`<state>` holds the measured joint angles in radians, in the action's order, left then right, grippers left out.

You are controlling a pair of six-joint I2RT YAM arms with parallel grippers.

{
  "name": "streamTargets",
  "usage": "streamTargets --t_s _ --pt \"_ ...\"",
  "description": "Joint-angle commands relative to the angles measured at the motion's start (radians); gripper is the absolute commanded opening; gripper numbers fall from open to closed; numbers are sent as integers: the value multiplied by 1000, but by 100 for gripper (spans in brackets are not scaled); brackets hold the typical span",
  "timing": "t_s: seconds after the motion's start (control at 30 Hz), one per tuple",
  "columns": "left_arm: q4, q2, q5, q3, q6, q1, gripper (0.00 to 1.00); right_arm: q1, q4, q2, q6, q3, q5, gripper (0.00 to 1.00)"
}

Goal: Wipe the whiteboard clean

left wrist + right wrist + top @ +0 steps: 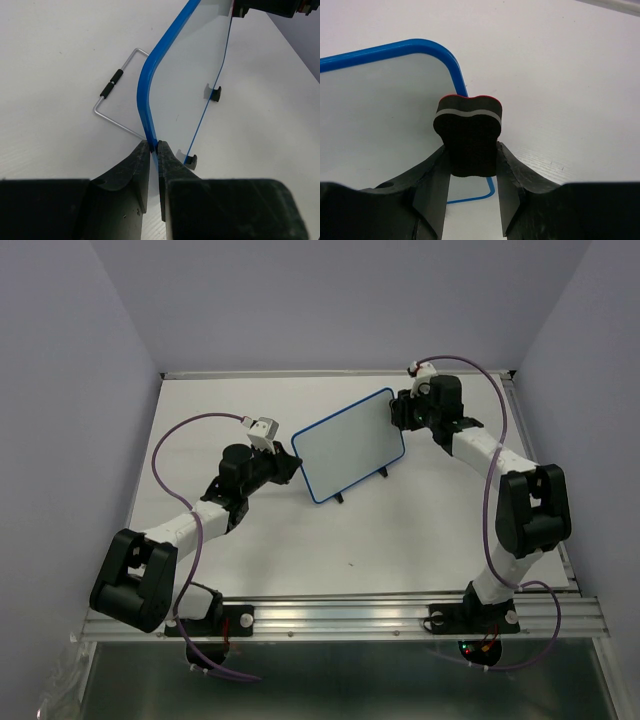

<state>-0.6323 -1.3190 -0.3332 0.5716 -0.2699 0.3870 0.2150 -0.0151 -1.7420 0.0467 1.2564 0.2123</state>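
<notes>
Left jaws: clamped on the edge of the blue-framed rectangular whiteboard [197, 70]. Right jaws: clamped on the black foam eraser block [470, 132], beside a board corner.

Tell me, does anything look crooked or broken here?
Nothing looks broken or spilled. The whiteboard only stands tilted and turned at an angle, with the left gripper pinching its blue frame.

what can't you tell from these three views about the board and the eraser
- Right wrist: the eraser in the right gripper hides whether it touches the whiteboard.
- Top view: eraser cannot be told from the dark gripper; marks on the board too small to see.
- Left wrist: board seen nearly edge-on, its far end cut off by the top edge.
</notes>
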Motion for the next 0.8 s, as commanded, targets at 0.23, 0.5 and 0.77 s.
streamTargets --t_s 0.23,0.5,0.77 --pt "22 3 10 -3 35 7 0 -3 -23 3 -8 -75 -11 1" --pt "20 1 8 -3 35 9 0 -3 -32 -4 -22 -184 -27 1" --pt "20 -2 5 -1 37 10 0 -3 -22 44 -22 -128 -22 1"
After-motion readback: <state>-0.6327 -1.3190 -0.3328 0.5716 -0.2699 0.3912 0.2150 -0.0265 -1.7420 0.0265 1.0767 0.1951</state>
